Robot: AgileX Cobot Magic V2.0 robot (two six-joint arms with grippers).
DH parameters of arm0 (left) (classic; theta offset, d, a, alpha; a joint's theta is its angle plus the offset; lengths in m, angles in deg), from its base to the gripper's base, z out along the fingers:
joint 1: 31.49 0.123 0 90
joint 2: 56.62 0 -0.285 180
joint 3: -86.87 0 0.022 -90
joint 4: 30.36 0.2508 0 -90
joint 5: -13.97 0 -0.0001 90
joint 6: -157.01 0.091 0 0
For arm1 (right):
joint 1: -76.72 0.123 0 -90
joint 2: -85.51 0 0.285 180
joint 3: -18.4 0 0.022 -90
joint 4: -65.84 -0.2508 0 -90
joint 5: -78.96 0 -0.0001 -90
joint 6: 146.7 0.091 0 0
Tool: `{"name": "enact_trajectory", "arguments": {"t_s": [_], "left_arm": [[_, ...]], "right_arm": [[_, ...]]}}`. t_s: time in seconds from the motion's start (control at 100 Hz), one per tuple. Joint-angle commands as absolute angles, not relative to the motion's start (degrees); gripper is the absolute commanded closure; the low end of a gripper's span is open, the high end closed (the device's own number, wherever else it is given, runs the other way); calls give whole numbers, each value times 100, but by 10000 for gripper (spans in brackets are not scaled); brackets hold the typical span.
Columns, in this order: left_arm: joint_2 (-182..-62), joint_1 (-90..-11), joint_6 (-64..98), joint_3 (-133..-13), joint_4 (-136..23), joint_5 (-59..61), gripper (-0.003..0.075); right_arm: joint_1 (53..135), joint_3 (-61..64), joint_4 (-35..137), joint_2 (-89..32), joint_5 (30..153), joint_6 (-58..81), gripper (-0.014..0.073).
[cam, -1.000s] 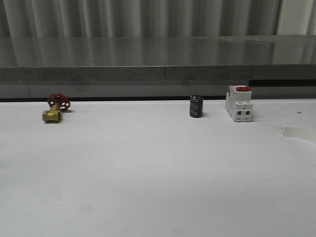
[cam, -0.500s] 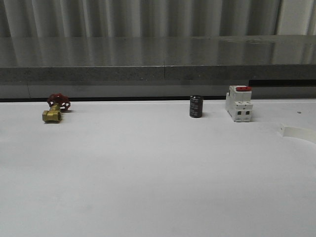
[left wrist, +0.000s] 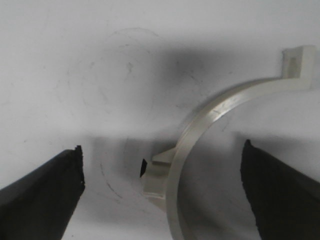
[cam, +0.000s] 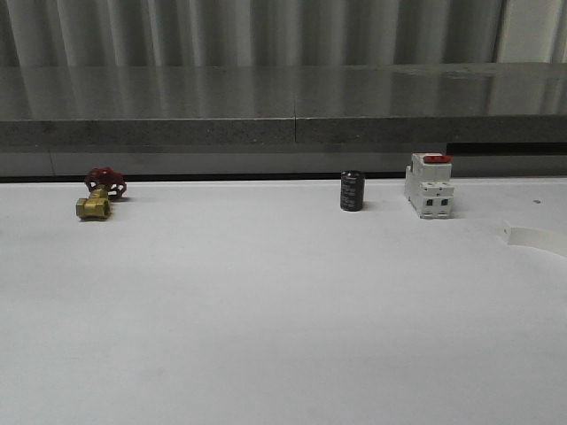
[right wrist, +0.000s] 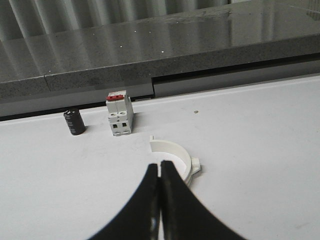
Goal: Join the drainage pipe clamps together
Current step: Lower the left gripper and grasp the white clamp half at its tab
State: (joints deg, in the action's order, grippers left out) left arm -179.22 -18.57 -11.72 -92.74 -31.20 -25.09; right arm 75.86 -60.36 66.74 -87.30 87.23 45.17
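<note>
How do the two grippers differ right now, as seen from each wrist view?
The left gripper is open, fingers wide apart either side of a white clamp half. The right gripper is shut, fingertips together, holding nothing, with the other clamp half lying just beyond it. Both have black fingers.
</note>
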Motion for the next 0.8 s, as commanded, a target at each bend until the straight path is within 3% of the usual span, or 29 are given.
{"name": "enact_trajectory", "arguments": {"t_s": [0.0,0.28,0.39,0.57,0.67,0.79], "left_arm": [[-17706,-1826,-1169,-9439,-3125,-2376,104],[-17756,-1826,-1169,-9439,-3125,-2376,135],[-17756,-1826,-1169,-9439,-3125,-2415,264],[-17756,-1826,-1169,-9439,-3145,-2547,548],[-17746,-1826,-1169,-9439,-3159,-2610,630],[-17643,-1851,-1169,-9439,-3255,-2783,650]], "right_arm": [[7553,-5953,6718,-8846,8251,4489,662],[7553,-5953,6718,-8846,8251,4489,662],[7553,-5953,6718,-8846,8251,4489,662],[7553,-5953,6718,-8846,8251,4489,662],[7553,-5953,6718,-8846,8251,4489,662],[7553,-5953,6718,-8846,8251,4489,662]]}}
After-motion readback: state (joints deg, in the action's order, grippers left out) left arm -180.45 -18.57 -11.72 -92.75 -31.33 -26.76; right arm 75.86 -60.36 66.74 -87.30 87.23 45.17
